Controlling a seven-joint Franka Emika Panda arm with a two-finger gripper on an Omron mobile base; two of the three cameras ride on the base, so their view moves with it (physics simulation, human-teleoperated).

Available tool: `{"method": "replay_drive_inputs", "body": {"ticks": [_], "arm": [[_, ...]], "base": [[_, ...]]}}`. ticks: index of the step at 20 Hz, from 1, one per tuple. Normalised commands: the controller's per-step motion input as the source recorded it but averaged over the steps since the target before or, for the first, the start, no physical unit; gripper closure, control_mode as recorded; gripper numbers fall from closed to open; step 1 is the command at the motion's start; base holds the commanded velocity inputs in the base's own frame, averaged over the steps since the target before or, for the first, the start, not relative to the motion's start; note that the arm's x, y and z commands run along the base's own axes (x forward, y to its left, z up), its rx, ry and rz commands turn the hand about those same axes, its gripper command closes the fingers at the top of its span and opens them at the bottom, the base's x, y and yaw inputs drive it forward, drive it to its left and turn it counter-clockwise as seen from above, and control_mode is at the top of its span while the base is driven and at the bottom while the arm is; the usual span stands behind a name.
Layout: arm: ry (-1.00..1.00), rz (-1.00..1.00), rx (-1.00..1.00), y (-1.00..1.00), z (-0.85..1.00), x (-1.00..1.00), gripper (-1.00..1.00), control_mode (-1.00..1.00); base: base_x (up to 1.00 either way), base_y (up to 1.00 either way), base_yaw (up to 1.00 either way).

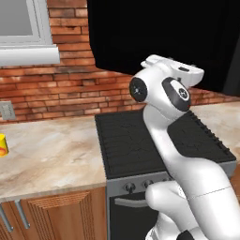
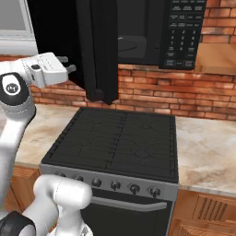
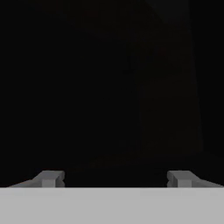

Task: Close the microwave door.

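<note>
One microwave [image 2: 152,32] mounted high on a red brick wall [image 2: 184,94], with one dark cavity and one keypad strip [image 2: 183,32] of small buttons on its right side. One microwave door [image 2: 97,50], glossy black, swung wide open and standing edge-on in the right base view, hanging out over the back of the stove. One set of jaws [image 2: 69,64] on the white arm, held level and pointing at the door's outer face from the side away from the cavity; two short dark fingertips [image 3: 51,178] spread well apart, nothing between them. Just ahead of the jaws, plain black door surface across the hand view; touching or a hair short of it, cannot tell. Below and ahead of the jaws, one black stove [image 2: 120,145] with a ridged grate top, six knobs [image 2: 134,188] in a row along its front in the right base view, and one oven door with one grey handle [image 2: 133,203] beneath them. On either side of the stove, a marbled beige counter [image 1: 51,150] over wooden cabinets [image 1: 61,213]. Far off to the jaws' left, one small yellow object [image 1: 3,145] at the counter's edge of the left base view, partly cut off. Above that, one white window frame [image 1: 26,33] and one grey wall outlet [image 1: 6,110].
</note>
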Motion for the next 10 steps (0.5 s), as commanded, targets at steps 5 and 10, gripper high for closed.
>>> {"method": "replay_drive_inputs", "body": {"ticks": [5, 10], "arm": [[0.00, 0.35, 0.04, -0.55, 0.00, 0.57, -1.00, -1.00], [0.07, 0.32, 0.00, -0.19, 0.20, 0.33, -1.00, -1.00]], "base": [[0.00, 0.00, 0.00], [0.00, 0.00, 0.00]]}}
